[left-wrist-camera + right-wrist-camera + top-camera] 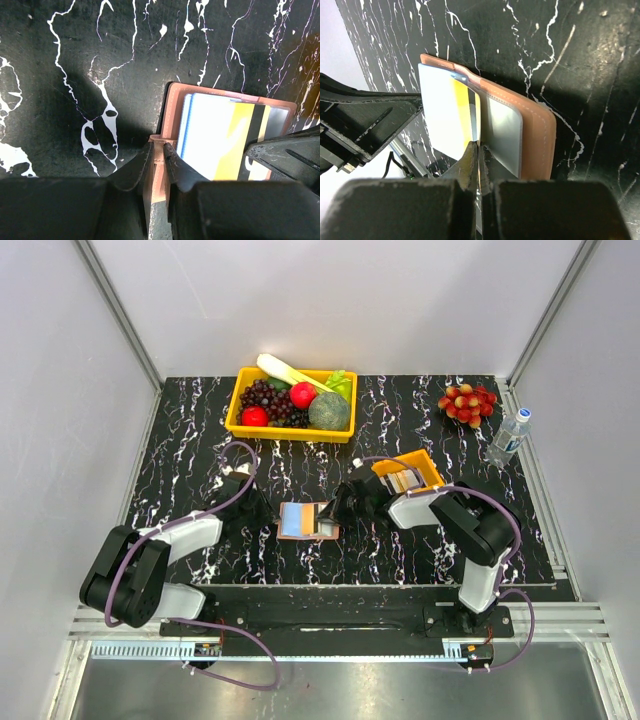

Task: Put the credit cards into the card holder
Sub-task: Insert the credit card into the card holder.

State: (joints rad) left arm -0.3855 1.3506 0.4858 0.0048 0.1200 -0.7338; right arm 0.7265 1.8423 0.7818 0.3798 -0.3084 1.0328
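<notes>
One black marble-patterned table [385,552] carries two arms. At its far edge stands one yellow bin [280,430] of fruit and vegetables, with one bunch of red and yellow fruit [467,403] and one clear water bottle [508,438] off to the right. One small orange tray [430,468] holds a stack of cards [405,480]; their number cannot be told. One tan-pink card holder [540,135] lies open at mid-table, between the two claws. The left gripper [159,159] is closed down to a narrow gap, pinching the holder's pink edge between its fingers. One yellow credit card [442,112] with a dark stripe is partway into the holder's pale left slot. The right gripper [478,150] is fully closed, nipping that card by its near edge
</notes>
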